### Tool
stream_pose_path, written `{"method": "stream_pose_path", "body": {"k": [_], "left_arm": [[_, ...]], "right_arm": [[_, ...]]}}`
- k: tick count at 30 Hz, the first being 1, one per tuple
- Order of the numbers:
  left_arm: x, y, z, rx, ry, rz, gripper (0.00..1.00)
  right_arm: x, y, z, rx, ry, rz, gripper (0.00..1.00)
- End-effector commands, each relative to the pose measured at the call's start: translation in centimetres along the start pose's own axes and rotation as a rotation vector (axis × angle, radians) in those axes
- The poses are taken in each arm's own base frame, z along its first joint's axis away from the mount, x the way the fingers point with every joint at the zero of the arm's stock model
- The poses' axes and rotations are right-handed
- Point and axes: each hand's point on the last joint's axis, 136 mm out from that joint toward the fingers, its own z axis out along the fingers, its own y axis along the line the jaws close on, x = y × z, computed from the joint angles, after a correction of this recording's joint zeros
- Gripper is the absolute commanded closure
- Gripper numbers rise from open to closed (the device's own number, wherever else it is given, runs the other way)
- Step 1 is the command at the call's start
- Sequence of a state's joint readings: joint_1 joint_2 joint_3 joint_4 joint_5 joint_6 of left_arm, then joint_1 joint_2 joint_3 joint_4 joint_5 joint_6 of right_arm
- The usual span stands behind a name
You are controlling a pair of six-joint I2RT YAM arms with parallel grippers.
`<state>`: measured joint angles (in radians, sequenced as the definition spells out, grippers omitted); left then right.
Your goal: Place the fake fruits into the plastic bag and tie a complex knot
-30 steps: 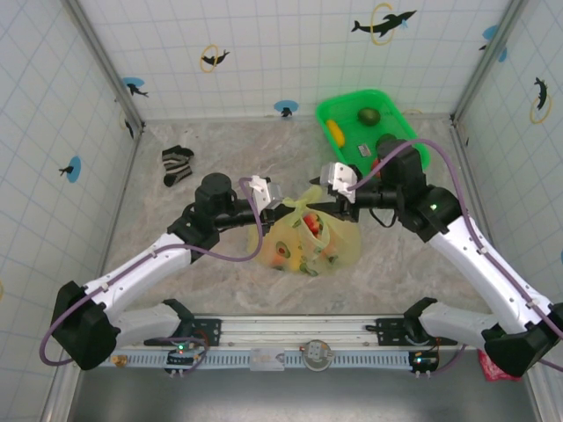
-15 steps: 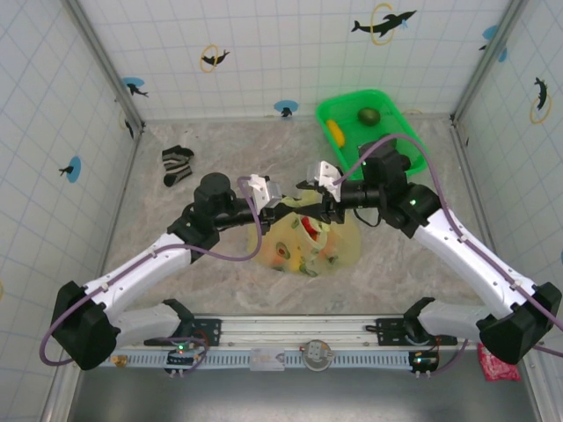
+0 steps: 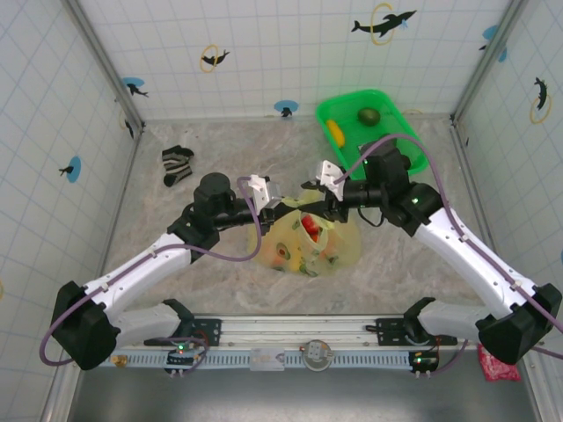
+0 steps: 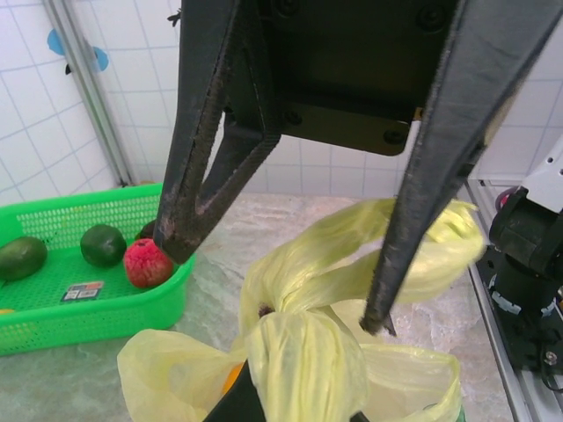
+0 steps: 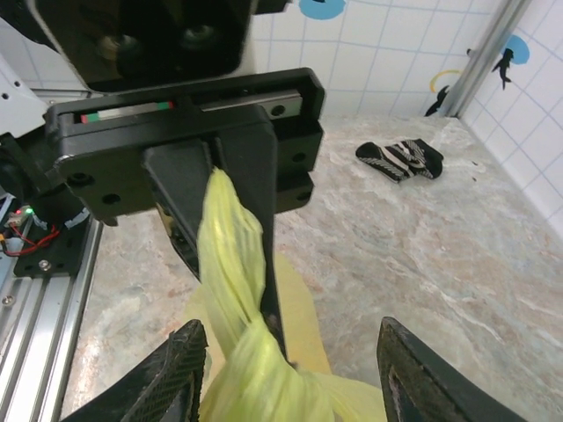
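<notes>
Near the far left corner of the worktop lies a striped sock, well apart from the arms and no hindrance. The left gripper is clenched on a handle of the plastic bag. The bag sits in the middle of the worktop, and the fake fruits show red, orange and green through its film. Just to the right, the right gripper stands released, its jaws on both sides of the twisted handle and very near the left fingers. Here I judge the main risk: if this claw closes now, it may pinch the left fingers instead of the film, or catch too little, so that the twist unwinds. A hard pull could also tear the thin handle or tip the bag. At the far right corner the green basket holds some fruits more, among them a red fruit; it does not stand in the way.
</notes>
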<state>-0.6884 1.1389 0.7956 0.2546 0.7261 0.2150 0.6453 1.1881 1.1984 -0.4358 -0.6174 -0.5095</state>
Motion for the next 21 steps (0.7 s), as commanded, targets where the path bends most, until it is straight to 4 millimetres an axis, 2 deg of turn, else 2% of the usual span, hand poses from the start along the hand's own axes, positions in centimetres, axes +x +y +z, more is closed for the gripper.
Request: {"method": "stream_pose_path", "body": {"k": [1, 5, 7, 8, 11, 16, 18, 21], "left_arm": [[-1.0, -0.9, -0.3, 0.034, -0.027, 0.055, 1.00], [-0.8, -0.9, -0.3, 0.038, -0.023, 0.055, 1.00], [-0.8, -1.0, -0.3, 0.038, -0.023, 0.056, 1.00], [-0.8, -1.0, -0.3, 0.040, -0.022, 0.054, 1.00], [-0.8, -1.1, -0.3, 0.043, -0.023, 0.058, 1.00], [-0.8, -1.3, -0.4, 0.046, -0.023, 0.065, 1.00], [-0.8, -1.3, -0.4, 0.045, -0.023, 0.065, 1.00], [-0.7, -1.3, -0.5, 0.043, -0.022, 0.067, 1.00]], "right_arm": [[-1.4, -0.8, -1.3, 0.032, -0.001, -0.034, 0.44], [-2.1, -1.2, -2.0, 0.031, -0.054, 0.005, 0.43], [-2.9, -1.7, -2.6, 0.026, -0.101, 0.060, 0.47], [-3.0, -2.2, -2.9, 0.032, -0.114, 0.086, 0.52], [-2.5, -2.5, -2.6, 0.031, -0.102, 0.104, 0.59], [-1.6, -3.2, -2.2, 0.062, -0.076, 0.129, 0.57], [-1.3, -2.8, -1.9, 0.031, -0.069, 0.136, 0.57], [-1.0, -1.0, -1.6, -0.045, -0.067, 0.102, 0.56]]}}
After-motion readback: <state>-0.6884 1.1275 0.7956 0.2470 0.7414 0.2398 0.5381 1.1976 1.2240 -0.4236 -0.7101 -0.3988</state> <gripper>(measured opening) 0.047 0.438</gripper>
